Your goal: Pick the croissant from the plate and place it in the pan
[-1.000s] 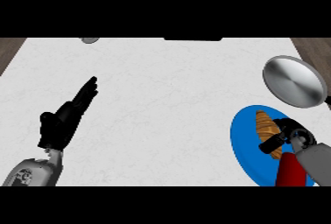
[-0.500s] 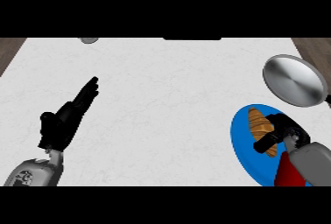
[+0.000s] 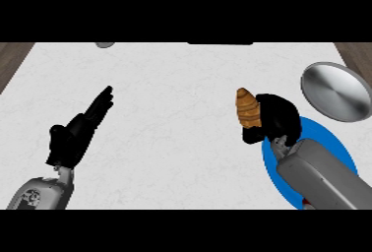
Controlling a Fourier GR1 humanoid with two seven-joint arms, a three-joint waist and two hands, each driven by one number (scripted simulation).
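So the golden-brown ridged croissant (image 3: 248, 109) is in the right hand (image 3: 274, 120), which has its black fingers curled around the pastry's lower half, with the pointed tip sticking out toward the far side of the counter. It sits over bare white marbled counter top (image 3: 181, 83), just past the left rim of the round blue plate (image 3: 335, 147) (most of that plate is hidden under the grey right forearm (image 3: 323, 174), only a curved strip of blue shows on either side).

The round brushed-metal pan (image 3: 335, 90) is up near the counter's right edge, to the right of the croissant and a bit further back, apart from it. Its lower rim comes close to the plate's far rim.

Plenty of free counter in the middle and toward the far edge. The left hand (image 3: 78, 132) is resting well apart on the left side, fingers straight and pointing up and away, holding nothing. There's a small grey round thing (image 3: 105, 44) cut off at the far edge, can't tell what it is.
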